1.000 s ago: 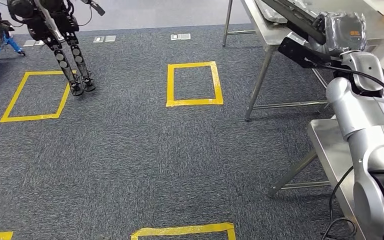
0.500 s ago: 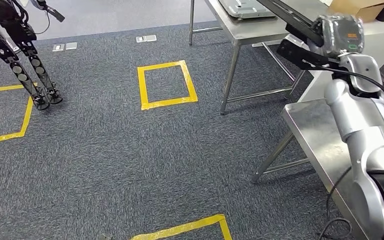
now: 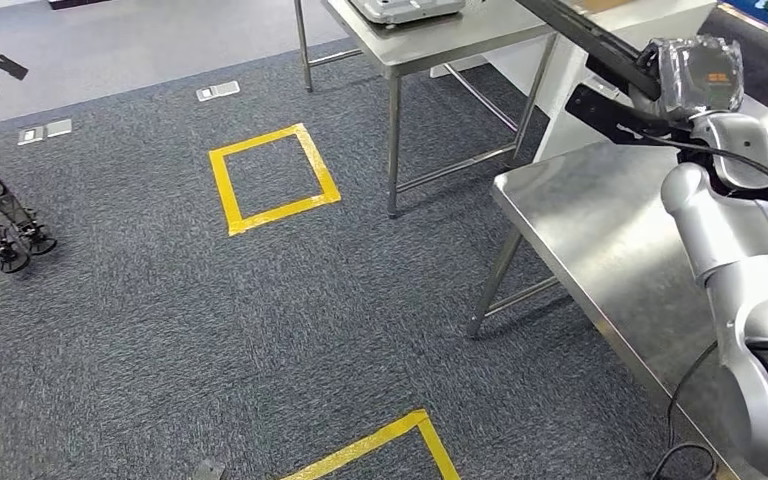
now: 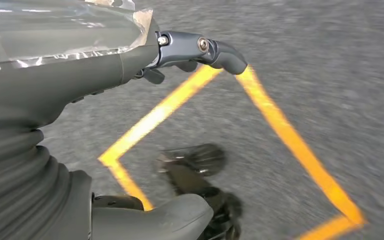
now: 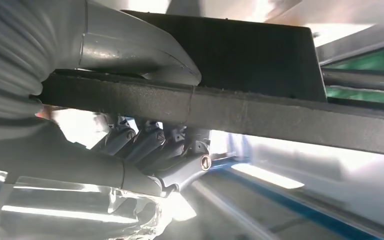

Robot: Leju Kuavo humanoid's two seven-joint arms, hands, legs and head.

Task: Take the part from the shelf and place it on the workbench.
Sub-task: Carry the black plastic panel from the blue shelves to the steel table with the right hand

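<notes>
My right hand (image 3: 698,76), wrapped in clear plastic, is raised at the upper right of the head view and grips a long flat black part (image 3: 600,48). The part juts out to the upper left of the hand, above the near steel workbench (image 3: 585,225). In the right wrist view the thumb (image 5: 145,52) lies on one face of the black part (image 5: 260,107) and the fingers (image 5: 150,145) curl under the other. My left hand (image 4: 55,90) hangs over the carpet, its fingers (image 4: 207,50) and thumb (image 4: 172,215) apart with nothing between them.
A second steel table (image 3: 460,42) stands behind with a grey tray (image 3: 405,10) on it. Yellow tape squares (image 3: 272,178) mark the grey carpet. Another robot's dark legs (image 3: 0,220) stand at the far left. A white cabinet is beyond the workbench.
The camera has turned to the right: the tape squares and the other robot slid left, and the steel workbench came closer. My right hand holds the black part throughout.
</notes>
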